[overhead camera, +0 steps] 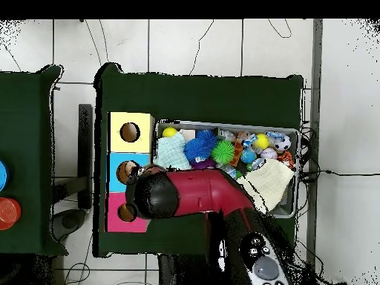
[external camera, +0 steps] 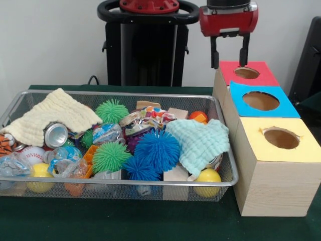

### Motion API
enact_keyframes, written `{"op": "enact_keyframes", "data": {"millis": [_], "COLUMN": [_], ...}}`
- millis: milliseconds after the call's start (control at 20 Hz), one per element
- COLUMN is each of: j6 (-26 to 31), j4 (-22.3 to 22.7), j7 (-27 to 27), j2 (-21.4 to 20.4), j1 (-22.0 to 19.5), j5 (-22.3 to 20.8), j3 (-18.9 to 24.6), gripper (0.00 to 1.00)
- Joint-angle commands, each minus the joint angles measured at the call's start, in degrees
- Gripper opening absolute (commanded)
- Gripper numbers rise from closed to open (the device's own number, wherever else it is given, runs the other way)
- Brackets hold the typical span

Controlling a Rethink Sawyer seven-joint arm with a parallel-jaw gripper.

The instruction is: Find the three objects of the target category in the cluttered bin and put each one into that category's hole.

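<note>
gripper (external camera: 230,63) hangs at the upper right of the front view, above and to the left of the hole of the red-topped box (external camera: 261,75). its two black fingers (external camera: 214,59) point down, spread apart, with nothing between them: released, empty.

three wooden boxes stand in a row along the right side of the front view: red-topped at the back, blue-topped box (external camera: 239,96) in the middle, yellow-topped box (external camera: 306,150) nearest the lower right corner. each has one round hole in its top. holes look dark; contents cannot be told.

wire mesh bin (external camera: 125,188) fills the left and centre of the front view, just beside the boxes. clutter inside:
- cream cloth (external camera: 55,115) draped over the bin's upper left part
- pale mint cloth (external camera: 200,140) at the right end
- large blue spiky ball (external camera: 157,149) in the centre, a smaller blue spiky ball (external camera: 140,168) touching it below
- green spiky ball (external camera: 111,111) near the back rim, another green spiky ball (external camera: 110,155) toward the front
- crushed silver can (external camera: 55,134) just under the cream cloth's edge
- baseball (external camera: 33,154) at the left
- yellow ball (external camera: 207,176) in the front right corner, partly under the mint cloth
- crumpled wrappers and plastic in between

overhead view: red arm (overhead camera: 200,194) crosses the lower edge of the bin and its black end covers part of the pink and blue box tops; the gripper itself is hidden beneath it there.
</note>
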Motion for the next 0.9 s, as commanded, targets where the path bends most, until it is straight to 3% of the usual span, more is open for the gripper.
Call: {"op": "enact_keyframes", "data": {"millis": [50, 350, 900], "j6": [12.1, 13.8, 22.9], "j4": [-6.1, -9.9, -25.8], "j7": [-12.6, -12.0, -13.1], "j2": [4.4, 7.1, 15.8], "j1": [-4.9, -6.3, -4.8], "j5": [-3.1, -4.6, -9.1], "j3": [6.1, 7.4, 7.3], "gripper": [1.00, 1.00, 1.00]}}
